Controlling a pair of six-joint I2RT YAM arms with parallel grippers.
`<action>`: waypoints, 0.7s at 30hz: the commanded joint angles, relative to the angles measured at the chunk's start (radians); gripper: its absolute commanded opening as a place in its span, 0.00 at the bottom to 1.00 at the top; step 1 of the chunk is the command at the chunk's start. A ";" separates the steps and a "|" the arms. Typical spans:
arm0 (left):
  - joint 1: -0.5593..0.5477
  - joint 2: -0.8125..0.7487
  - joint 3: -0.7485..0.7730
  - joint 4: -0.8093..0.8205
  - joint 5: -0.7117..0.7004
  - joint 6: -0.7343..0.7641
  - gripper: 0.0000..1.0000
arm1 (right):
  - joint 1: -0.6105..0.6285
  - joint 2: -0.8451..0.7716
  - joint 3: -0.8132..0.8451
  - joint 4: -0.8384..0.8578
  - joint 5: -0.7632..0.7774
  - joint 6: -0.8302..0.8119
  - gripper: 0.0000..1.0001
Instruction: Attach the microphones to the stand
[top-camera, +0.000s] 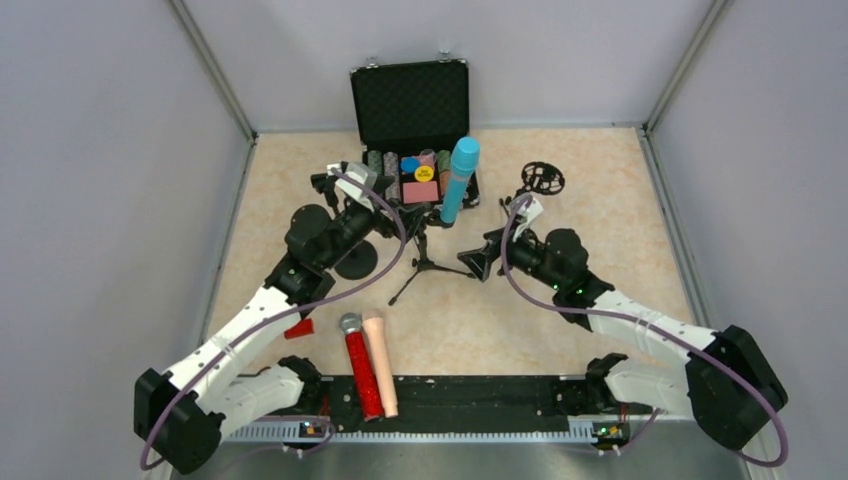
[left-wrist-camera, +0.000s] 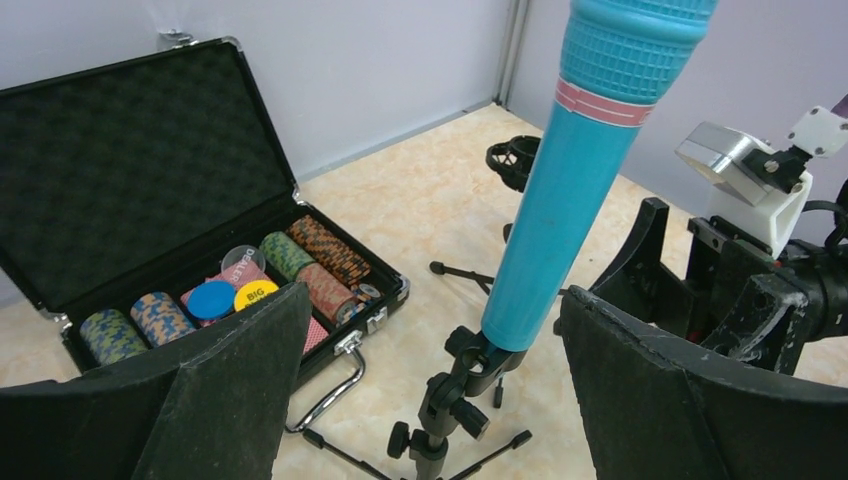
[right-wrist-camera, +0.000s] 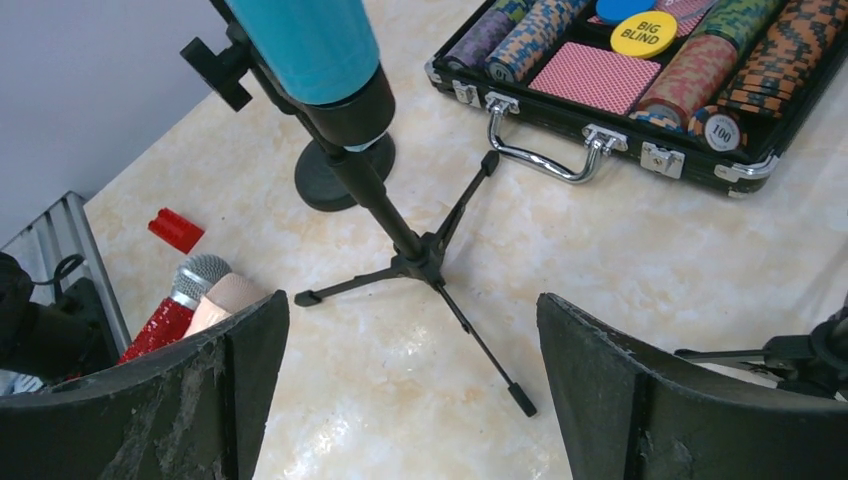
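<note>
The light blue microphone (top-camera: 459, 180) stands tilted in the clip of the black tripod stand (top-camera: 425, 262). In the left wrist view the blue microphone (left-wrist-camera: 570, 200) sits in the stand clip (left-wrist-camera: 470, 375), between and beyond my open fingers. My left gripper (top-camera: 408, 215) (left-wrist-camera: 432, 300) is open and empty, just left of the stand. My right gripper (top-camera: 478, 262) (right-wrist-camera: 412, 300) is open and empty, just right of the tripod (right-wrist-camera: 420, 255). The glittery red microphone (top-camera: 360, 370) (right-wrist-camera: 165, 315) and the peach microphone (top-camera: 380, 360) (right-wrist-camera: 225, 297) lie side by side near the front edge.
An open poker chip case (top-camera: 410, 100) (left-wrist-camera: 130, 170) stands behind the stand. A round-based stand (top-camera: 355, 260) (right-wrist-camera: 335, 175) is at the left, a shock-mount stand (top-camera: 542, 178) at the back right. A small red block (top-camera: 298, 327) (right-wrist-camera: 176, 229) lies by the left arm.
</note>
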 joint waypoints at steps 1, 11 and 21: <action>0.005 -0.034 0.058 -0.073 -0.059 0.015 0.99 | -0.077 -0.065 0.085 -0.086 -0.114 0.053 0.91; 0.006 0.007 0.096 -0.127 -0.032 0.026 0.99 | -0.210 -0.149 0.312 -0.387 -0.001 0.064 0.93; 0.005 0.042 0.105 -0.150 0.010 -0.003 0.99 | -0.476 -0.126 0.360 -0.454 -0.122 0.234 0.93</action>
